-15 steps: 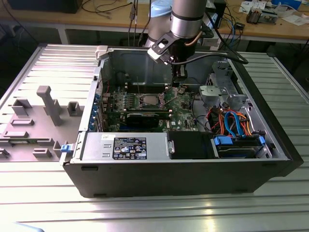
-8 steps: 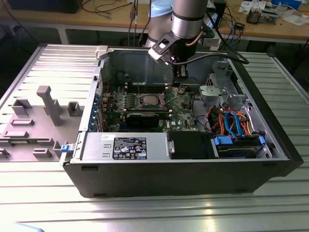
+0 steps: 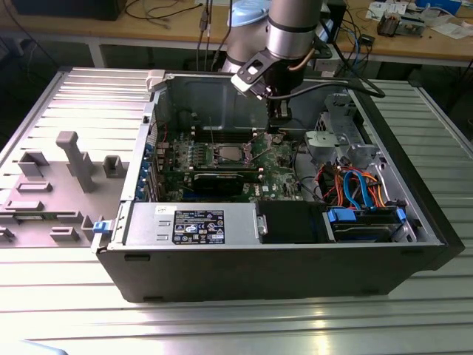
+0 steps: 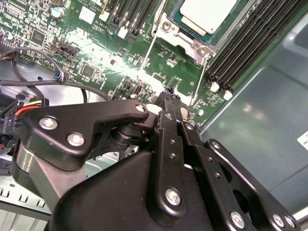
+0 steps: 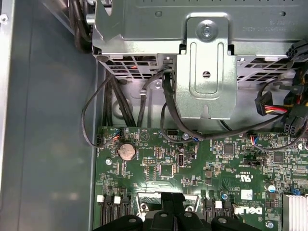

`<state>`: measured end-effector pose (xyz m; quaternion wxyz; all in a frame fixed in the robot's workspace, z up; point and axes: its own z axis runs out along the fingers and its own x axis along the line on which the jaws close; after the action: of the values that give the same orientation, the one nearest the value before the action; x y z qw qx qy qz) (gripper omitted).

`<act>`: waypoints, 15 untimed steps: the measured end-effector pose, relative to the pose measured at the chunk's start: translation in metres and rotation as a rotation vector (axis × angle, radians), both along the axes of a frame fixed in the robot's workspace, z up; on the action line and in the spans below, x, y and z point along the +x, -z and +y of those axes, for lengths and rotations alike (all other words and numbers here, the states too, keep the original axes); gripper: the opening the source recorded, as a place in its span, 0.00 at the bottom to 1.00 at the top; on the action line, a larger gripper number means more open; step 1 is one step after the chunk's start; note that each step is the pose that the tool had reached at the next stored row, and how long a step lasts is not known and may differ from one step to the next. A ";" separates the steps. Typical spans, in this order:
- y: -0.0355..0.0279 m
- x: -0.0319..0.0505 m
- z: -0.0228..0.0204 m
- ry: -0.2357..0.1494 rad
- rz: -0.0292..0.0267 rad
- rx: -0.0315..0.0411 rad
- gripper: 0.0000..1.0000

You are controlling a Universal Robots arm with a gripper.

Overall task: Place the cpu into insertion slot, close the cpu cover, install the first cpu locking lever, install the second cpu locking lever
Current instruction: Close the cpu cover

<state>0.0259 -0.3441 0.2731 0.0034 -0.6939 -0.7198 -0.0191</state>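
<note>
Second wrist view gives the best seat: the cpu [image 4: 207, 13] sits in the insertion slot [image 3: 213, 154], its silver top showing a thin green rim. That looks like step one done. The cpu cover [image 4: 166, 25] appears to stand open, leaving the chip's green rim bare, so the second step looks not done yet, though only a corner of it is in sight.

Now the levers. Two thin locking levers [image 4: 147, 60] run out from the socket's corners and reach across the green circuit board [image 4: 96, 53] instead of lying tucked along the socket's sides. By that reading neither one is latched yet, so three of the four steps are left.

And the gripper [image 4: 168, 94]? It hangs low over the board, just beside the free ends of those rods, closest to the one nearer the memory slots [image 4: 250, 43]. Its fingers are drawn together at the tips. No lever end is pinched between them, and nothing plainly shows clamped there.

From the exterior view, the arm drops straight into the open computer case [image 3: 259, 274], with the gripper [image 3: 276, 131] near the socket, on the exterior view's right of it. In the first wrist view, the closed fingertips sit above the board's edge, with the metal drive cage [image 5: 207, 72] beyond.
</note>
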 end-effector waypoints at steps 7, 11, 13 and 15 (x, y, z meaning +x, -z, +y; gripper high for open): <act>0.0029 0.0110 0.0001 0.000 0.0017 0.0001 0.11; 0.0065 0.0149 0.0004 0.000 0.0024 0.0001 0.11; 0.0087 0.0166 0.0005 0.000 0.0027 0.0000 0.11; 0.0111 0.0181 0.0007 0.000 0.0029 0.0001 0.11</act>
<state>0.0439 -0.3434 0.2620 0.0045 -0.6939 -0.7199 -0.0182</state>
